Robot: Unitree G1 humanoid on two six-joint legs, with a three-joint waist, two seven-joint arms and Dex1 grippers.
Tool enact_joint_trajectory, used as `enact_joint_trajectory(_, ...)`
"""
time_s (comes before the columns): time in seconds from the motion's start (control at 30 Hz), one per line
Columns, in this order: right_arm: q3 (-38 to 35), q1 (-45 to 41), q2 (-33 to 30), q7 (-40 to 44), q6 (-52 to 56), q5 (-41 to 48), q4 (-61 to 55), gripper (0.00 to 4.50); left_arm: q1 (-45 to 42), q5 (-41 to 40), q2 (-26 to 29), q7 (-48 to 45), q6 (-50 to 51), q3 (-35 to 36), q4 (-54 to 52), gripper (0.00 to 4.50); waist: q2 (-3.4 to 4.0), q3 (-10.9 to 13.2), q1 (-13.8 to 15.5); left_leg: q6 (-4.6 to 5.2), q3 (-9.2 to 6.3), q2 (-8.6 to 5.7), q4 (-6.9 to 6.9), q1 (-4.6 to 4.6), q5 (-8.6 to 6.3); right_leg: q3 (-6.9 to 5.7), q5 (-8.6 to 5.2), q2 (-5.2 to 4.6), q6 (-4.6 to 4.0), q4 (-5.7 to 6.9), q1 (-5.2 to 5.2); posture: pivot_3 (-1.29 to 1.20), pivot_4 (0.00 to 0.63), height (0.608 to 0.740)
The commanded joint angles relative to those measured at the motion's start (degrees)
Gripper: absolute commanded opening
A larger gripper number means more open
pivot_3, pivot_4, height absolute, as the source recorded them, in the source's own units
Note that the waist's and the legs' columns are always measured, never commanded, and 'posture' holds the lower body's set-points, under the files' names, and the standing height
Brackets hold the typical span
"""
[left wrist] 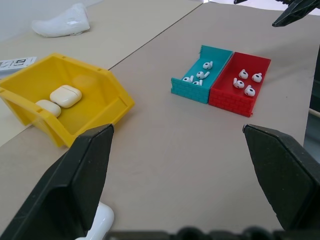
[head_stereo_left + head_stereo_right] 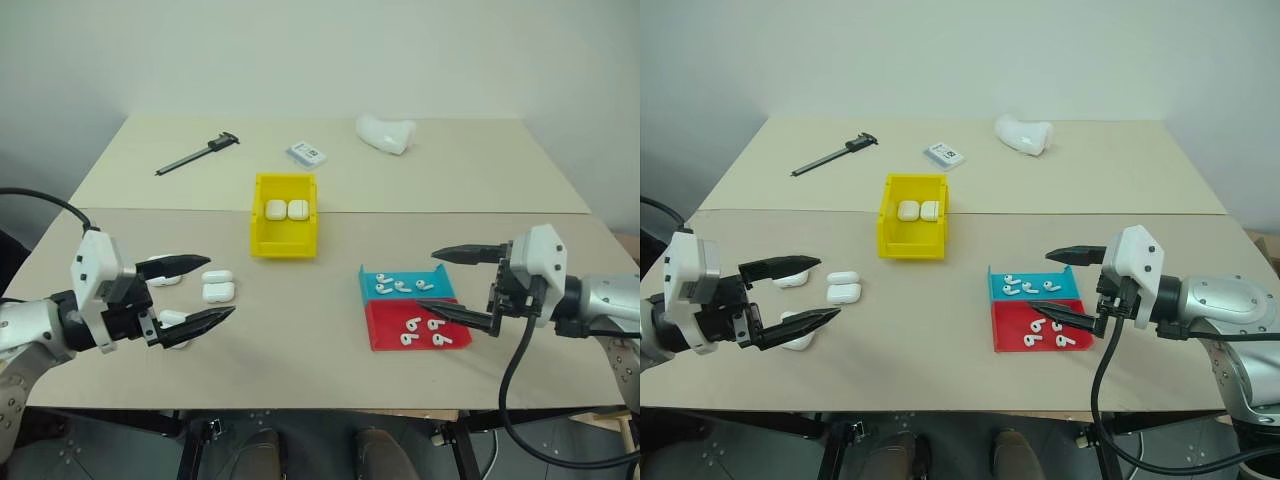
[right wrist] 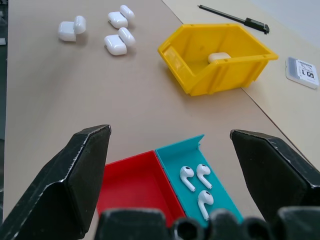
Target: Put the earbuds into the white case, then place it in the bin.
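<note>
Two spread, empty grippers: left gripper [image 2: 190,292] sits just beside the open white cases [image 2: 217,284]; right gripper [image 2: 440,282] hangs over the earbuds [image 2: 423,330], far nearer them.

Two cases [image 2: 287,210] lie in the bin [image 2: 284,243], trays [image 2: 412,309] to its right.

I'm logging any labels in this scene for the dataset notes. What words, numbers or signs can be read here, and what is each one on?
"1" beside a small square black mark: on the small flat white card lying on the table past the bright yellow plastic bin.
The finer print on that card is too small to read.
The black metal caliper may carry scale marks, but none are legible.
Nothing else readable.
</note>
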Motion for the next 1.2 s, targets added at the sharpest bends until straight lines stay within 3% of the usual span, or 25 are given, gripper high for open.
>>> enact_joint_trajectory(0.03, -1.6, -0.3, -0.1, -0.6, -0.3, 1.4, -1.8, 4.46, -1.1, -3.2, -0.1, 0.1, 0.1, 0.6, -0.8, 4.5, 0.0, 0.0, 0.0, 0.0, 0.0, 0.0, 0.0, 0.0, 0.0, 0.0, 0.0, 0.0, 0.0, 0.0, 0.0, 0.0, 0.15, 0.74)
enact_joint_trajectory(0.23, -1.3, -0.1, 0.3, -1.3, -0.6, 1.0, -1.8, 4.46, -0.6, -6.5, 1.6, 1.6, 2.6, 2.4, -2.0, 4.5, 0.0, 0.0, 0.0, 0.0, 0.0, 0.01, 0.0, -0.01, 0.0, 0.0, 0.0, 0.0, 0.0, 0.0, -0.01, 0.0, 0.15, 0.74)
enact_joint_trajectory(0.37, -0.2, -0.9, 1.3, -3.0, -0.6, 0.6, -1.7, 4.46, -1.5, -3.3, 2.1, 10.9, 4.9, 3.0, -6.1, 4.5, 0.0, 0.0, 0.0, 0.0, -0.01, 0.01, 0.0, 0.0, 0.0, 0.0, 0.0, 0.0, 0.0, 0.01, 0.01, 0.0, 0.15, 0.74)
enact_joint_trajectory(0.5, 1.1, -2.1, 2.2, -3.8, -1.3, -0.1, -1.0, 4.46, 0.0, -2.2, 5.4, 13.5, 8.1, 4.4, -8.9, 4.5, 0.0, 0.0, -0.1, 0.0, -0.01, 0.0, 0.0, 0.01, 0.0, 0.01, 0.0, 0.01, 0.0, 0.02, 0.01, 0.0, 0.15, 0.74)
enact_joint_trajectory(0.67, 1.7, -2.0, 3.4, -5.5, -1.0, -0.1, -1.9, 4.46, 7.0, -1.4, 13.9, 15.3, 22.9, 8.8, -12.1, 4.5, -0.01, 0.0, -0.1, -0.01, 0.02, 0.01, -0.01, 0.01, 0.0, 0.02, 0.0, 0.01, 0.0, 0.02, -0.03, 0.0, 0.15, 0.74)
enact_joint_trajectory(0.8, 1.4, -0.2, 4.1, -6.4, -0.8, 0.3, -3.2, 4.46, 5.9, -5.6, 19.3, 16.5, 39.2, 13.6, -10.1, 4.5, 0.0, 0.0, 0.1, -0.03, 0.02, 0.01, -0.01, 0.03, 0.02, -0.01, -0.01, 0.01, 0.0, 0.06, -0.04, 0.0, 0.15, 0.74)
enact_joint_trajectory(0.9, 2.1, -0.1, 4.8, -7.1, -0.8, 0.3, -3.4, 4.46, -0.9, -8.1, 21.8, 19.9, 53.6, 11.0, -6.6, 4.5, 0.0, 0.0, 0.1, -0.03, 0.01, 0.0, 0.0, 0.05, 0.02, -0.03, -0.01, 0.0, 0.01, 0.05, -0.02, 0.0, 0.15, 0.74)
enact_joint_trajectory(0.97, 2.6, -0.4, 5.3, -7.3, -0.9, 0.3, -3.5, 4.46, -4.2, -8.6, 21.6, 20.5, 55.3, 8.1, -5.8, 4.5, 0.0, 0.0, 0.1, -0.03, 0.01, -0.01, 0.0, 0.05, 0.02, -0.03, -0.01, 0.02, 0.01, 0.05, -0.03, 0.0, 0.15, 0.74)
enact_joint_trajectory(1.2, 2.5, -1.1, 5.3, -8.2, 0.0, 1.1, -4.0, 4.46, -18.2, -24.9, 26.9, 39.0, 56.2, -8.9, 12.8, 4.5, -0.09, 0.0, 0.0, -0.04, -0.03, -0.01, -0.02, 0.01, 0.02, 0.01, 0.0, 0.01, -0.03, 0.1, -0.09, 0.0, 0.15, 0.74)
